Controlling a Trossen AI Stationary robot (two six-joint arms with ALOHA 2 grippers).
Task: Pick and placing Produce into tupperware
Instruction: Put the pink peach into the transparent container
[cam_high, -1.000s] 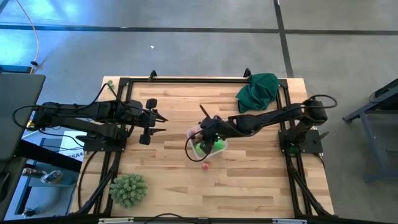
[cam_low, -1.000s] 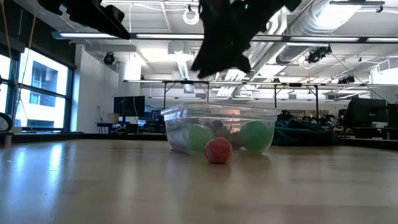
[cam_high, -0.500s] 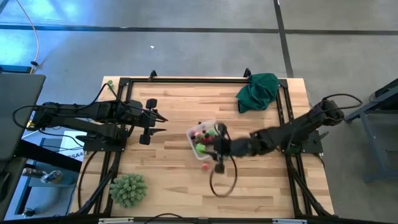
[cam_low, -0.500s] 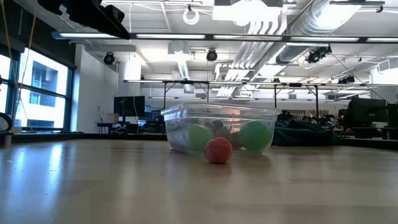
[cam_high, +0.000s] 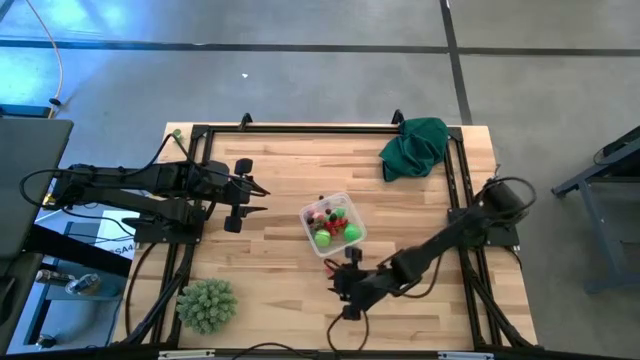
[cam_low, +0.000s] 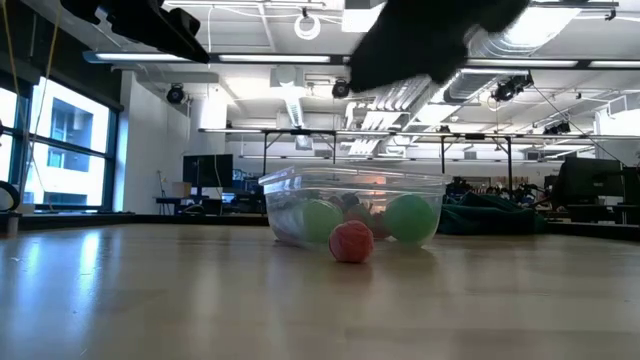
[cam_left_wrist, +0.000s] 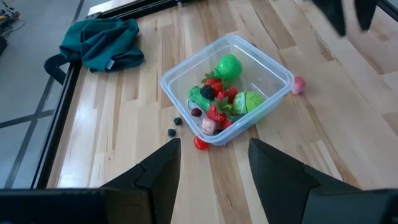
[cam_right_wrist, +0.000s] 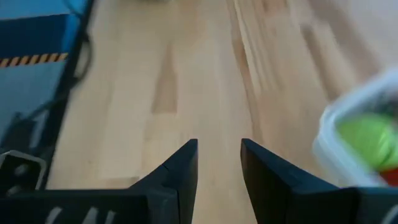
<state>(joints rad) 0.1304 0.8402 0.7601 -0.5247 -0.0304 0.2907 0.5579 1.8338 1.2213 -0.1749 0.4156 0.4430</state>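
Right gripper (cam_high: 345, 285) hangs over bare desk (cam_high: 270, 290) near the tupperware (cam_high: 333, 223), jaws apart, empty. Its arm stretches low from the desk's right edge. Produce (cam_left_wrist: 221, 102) fills the box; one pink piece (cam_high: 330, 266) lies beside it. Left gripper (cam_high: 250, 195) waits left of the box, jaws apart.
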